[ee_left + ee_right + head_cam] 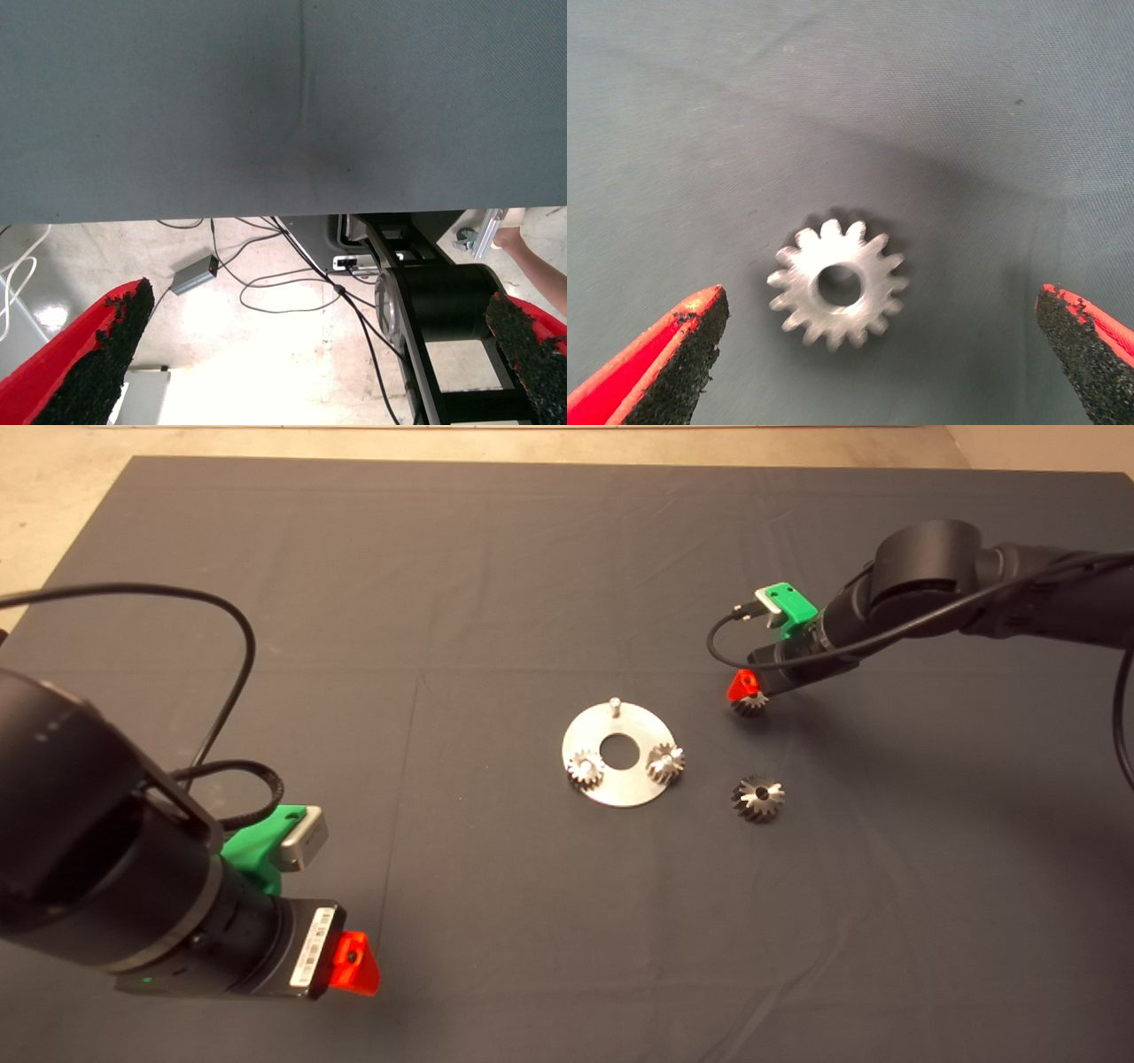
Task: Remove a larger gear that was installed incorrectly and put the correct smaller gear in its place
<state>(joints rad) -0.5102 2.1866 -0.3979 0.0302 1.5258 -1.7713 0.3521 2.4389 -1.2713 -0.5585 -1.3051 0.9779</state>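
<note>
The smaller gear [751, 705] [837, 283] lies flat on the mat, right of the round steel plate [585, 731]. My right gripper [747, 693] [881, 305] hangs just over it, open, one finger on each side and neither touching it. The larger gear [758, 797], with flared shiny teeth, rests on the mat nearer the front, right of the plate. On the plate sit two bright small gears [585, 768] [665, 763] and a bare pin [613, 705] at its far edge. My left gripper [354, 961] [319, 354] waits open at the lower left.
The dark mat [443, 602] ends at pale floor along the back and left. The left wrist view looks past the mat's edge to floor cables [266, 283], the robot's black base [443, 301] and a person's arm [536, 261].
</note>
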